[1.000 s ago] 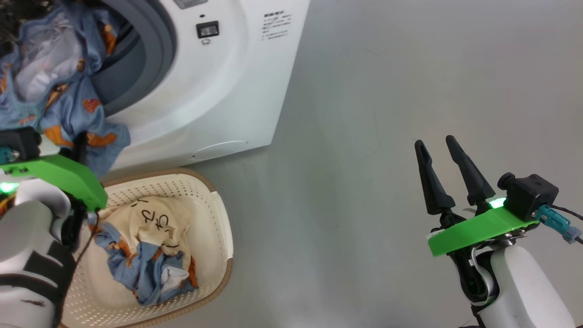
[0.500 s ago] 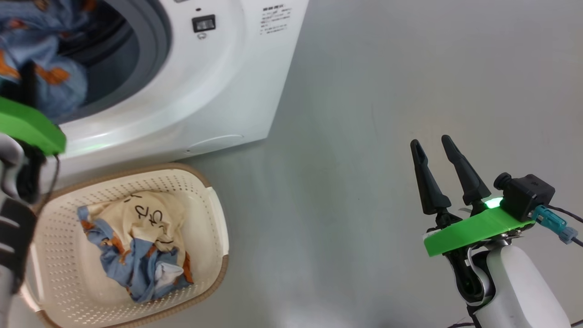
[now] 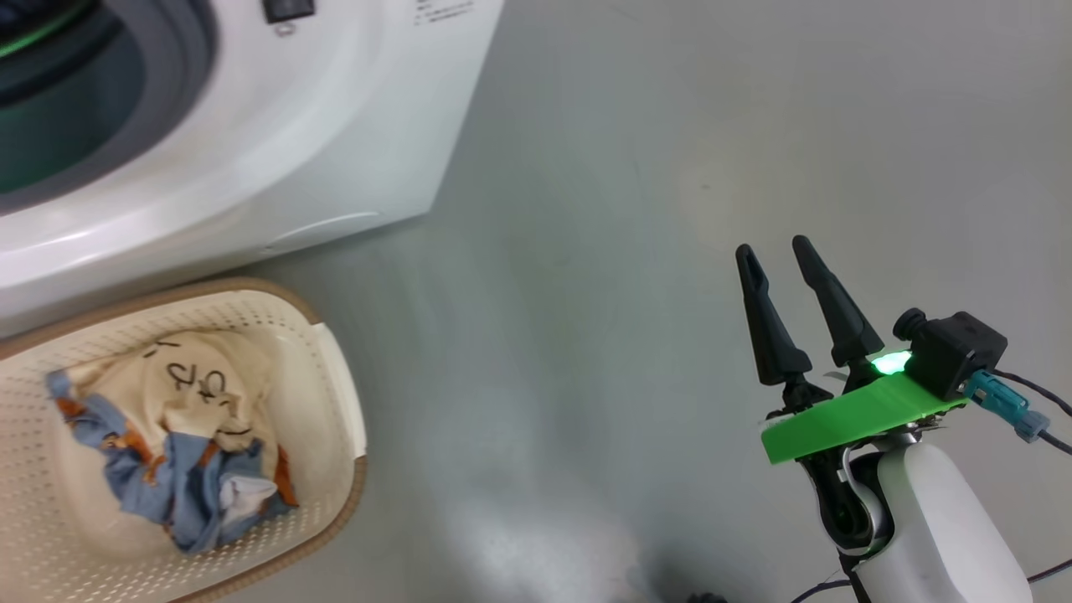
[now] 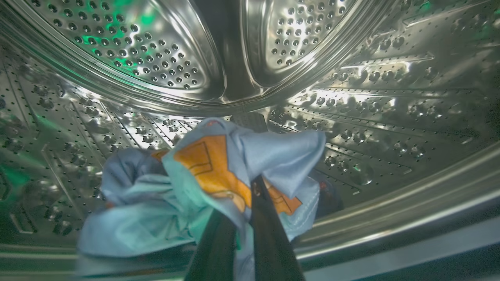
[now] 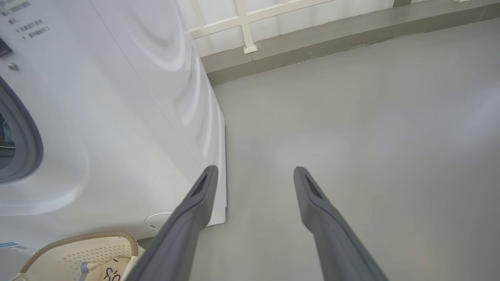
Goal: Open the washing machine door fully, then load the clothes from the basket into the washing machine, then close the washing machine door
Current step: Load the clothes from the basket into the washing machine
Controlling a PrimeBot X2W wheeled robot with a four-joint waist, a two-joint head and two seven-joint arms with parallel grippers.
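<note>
The left pincer (image 4: pixel 244 203) is clamped narrow on a light blue garment (image 4: pixel 203 171) with orange-brown prints, its two dark fingers (image 4: pixel 269 234) rising out of folds that partly cover them. The garment hangs bunched around the fingers, low inside the steel drum (image 4: pixel 136 50) of the washing machine (image 3: pixel 276 151). The perforated wall curves behind and to both sides of the cloth, lit in places with a green glow.

The right pincer (image 3: pixel 772 251) stands with its fingers spread wide and nothing between them, above the bare grey floor (image 3: pixel 628 209) and well apart from the machine and the laundry. Its own wrist view shows the same gap (image 5: pixel 254 170), with the machine's white side panel just past the left finger.

The grey rubber seal (image 3: pixel 180 75) rings the machine's mouth. The basket (image 3: pixel 335 402) sits on the floor just in front of the machine's lower front. Inside it lie the remaining clothes (image 3: pixel 180 469): crumpled light blue fabric with orange-brown prints. A cream cloth (image 3: pixel 193 385) with dark writing lies against it on the side nearer the machine.
</note>
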